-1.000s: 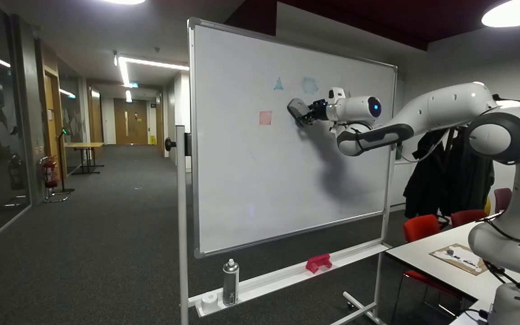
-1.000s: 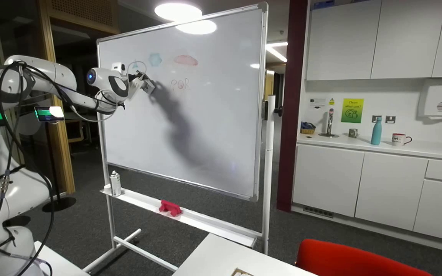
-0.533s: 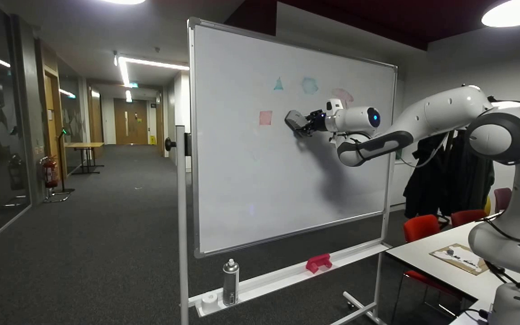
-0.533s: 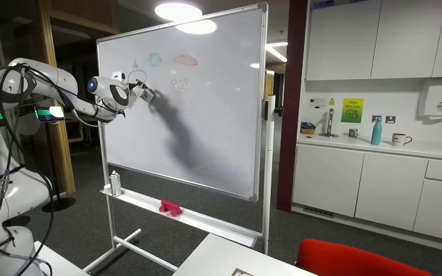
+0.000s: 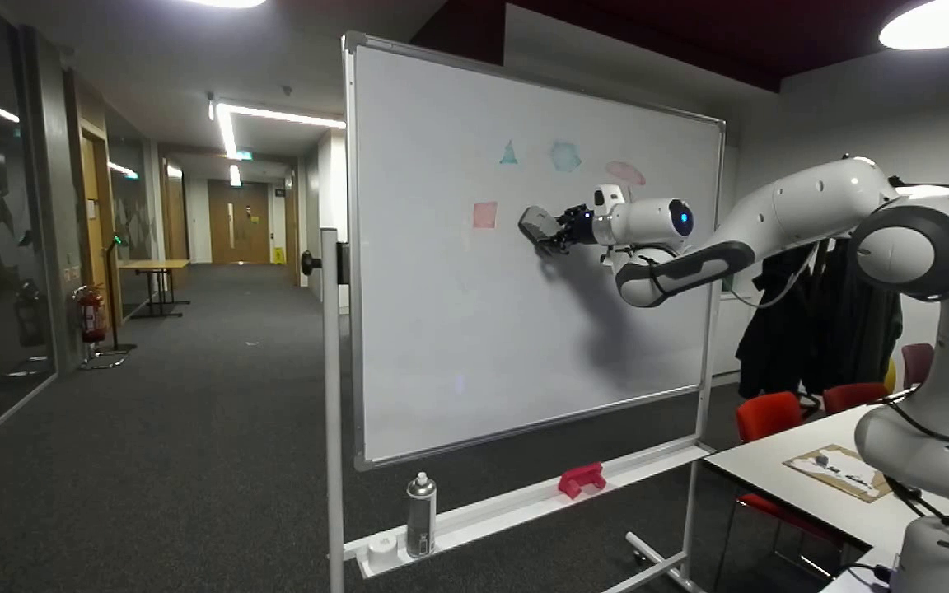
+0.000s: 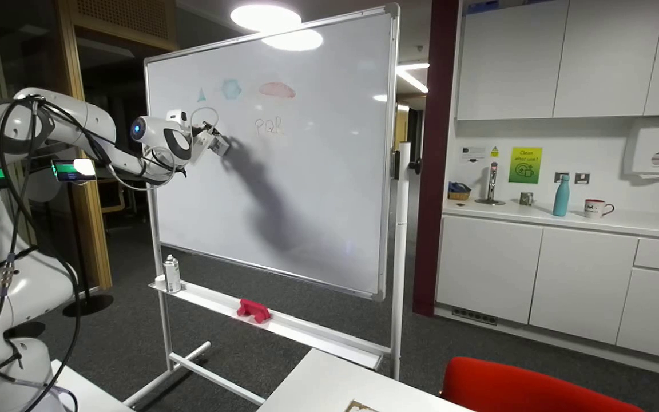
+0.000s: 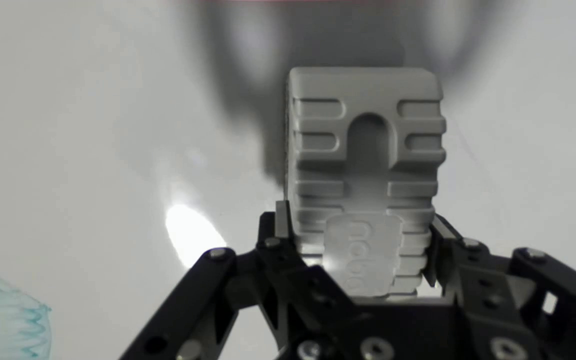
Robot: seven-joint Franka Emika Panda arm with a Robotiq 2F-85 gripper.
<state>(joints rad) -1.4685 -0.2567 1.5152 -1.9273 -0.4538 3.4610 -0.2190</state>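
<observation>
"At the whiteboard [image 5: 441, 346], status?"

"My gripper [image 7: 360, 235] is clamped on the grey eraser [image 7: 368, 192], one finger per side. In an exterior view, it's right of the pink square [image 5: 484, 215], below the blue hexagon [image 5: 565, 156]."

"Which step?"

"Reads as eraser work at the surface: wiping, or lining up for it. I can't tell if its face touches."

"Next move needs?"

"Firm grip, face flat on the board, light even pressure. I'd check tilt before any stroke; the letters PQR [image 6: 270, 126] sit nearby, easy to smear if I drift."
</observation>
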